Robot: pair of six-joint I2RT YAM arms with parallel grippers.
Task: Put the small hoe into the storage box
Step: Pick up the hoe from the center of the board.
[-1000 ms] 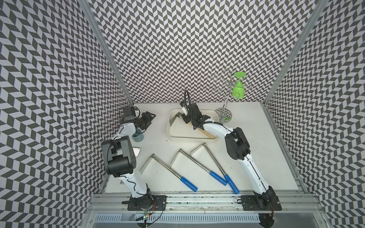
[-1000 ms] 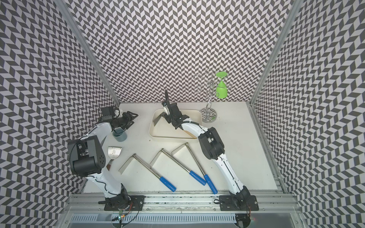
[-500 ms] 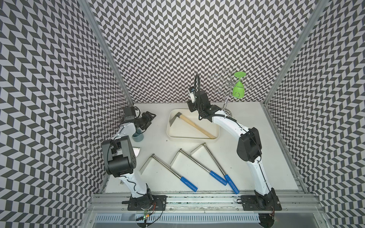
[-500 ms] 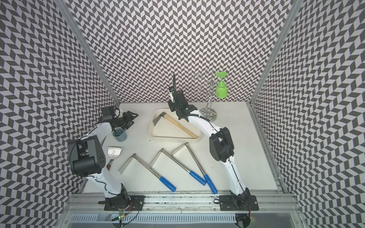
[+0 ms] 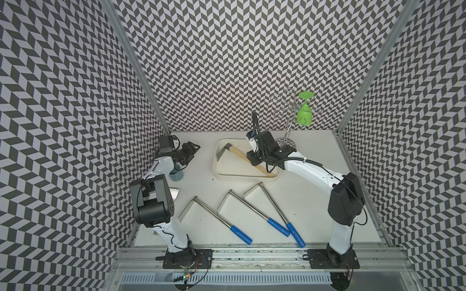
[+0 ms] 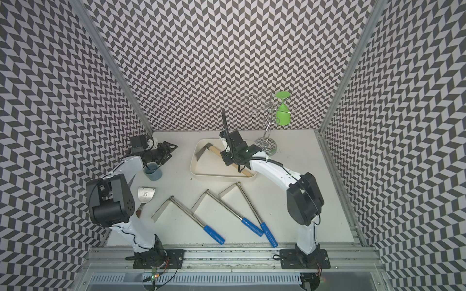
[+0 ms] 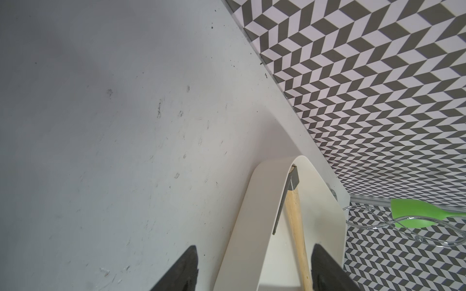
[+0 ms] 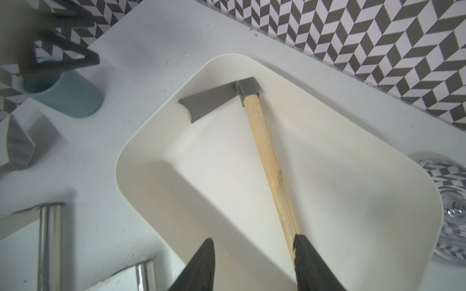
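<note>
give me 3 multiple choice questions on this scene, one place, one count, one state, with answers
1. The small hoe lies, relative to the storage box: A beside it B inside it C leaning outside against it
2. How many blue-handled hoes are there? A two B four C three
3. The right end effector is: A open, gripping nothing B shut on the small hoe C hidden from every view
Answers: 1 B, its head and handle rest on the box floor; 2 C, three blue grips show in both top views; 3 A, its fingers stand apart, not clamping the handle.
</note>
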